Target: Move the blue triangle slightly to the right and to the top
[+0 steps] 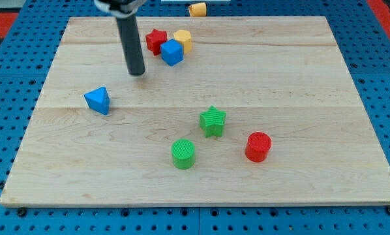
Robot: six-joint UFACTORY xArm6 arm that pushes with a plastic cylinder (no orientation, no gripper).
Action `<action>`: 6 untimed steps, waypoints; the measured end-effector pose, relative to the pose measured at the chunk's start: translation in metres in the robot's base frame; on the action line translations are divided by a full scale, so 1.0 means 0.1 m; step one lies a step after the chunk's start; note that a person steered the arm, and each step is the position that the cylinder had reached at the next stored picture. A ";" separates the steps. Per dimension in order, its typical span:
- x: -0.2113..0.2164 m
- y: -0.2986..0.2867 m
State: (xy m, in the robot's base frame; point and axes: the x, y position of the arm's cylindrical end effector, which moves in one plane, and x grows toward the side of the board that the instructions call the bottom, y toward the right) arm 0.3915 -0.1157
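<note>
The blue triangle [98, 100] lies on the wooden board [299, 72] at the view's left, about mid-height. My tip [137, 73] is above and to the right of it, apart from it by roughly a block's width. The dark rod rises from the tip to the view's top edge. The tip touches no block.
A red star [156, 40], a blue cube [171, 52] and a yellow block [183, 40] cluster near the top, right of my tip. A green star [212, 121], green cylinder [183, 154] and red cylinder [258, 146] sit lower centre. An orange block [197, 9] lies off the board at the top.
</note>
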 end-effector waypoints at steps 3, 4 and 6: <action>0.94 -0.65; 0.62 -0.33; 0.62 -1.27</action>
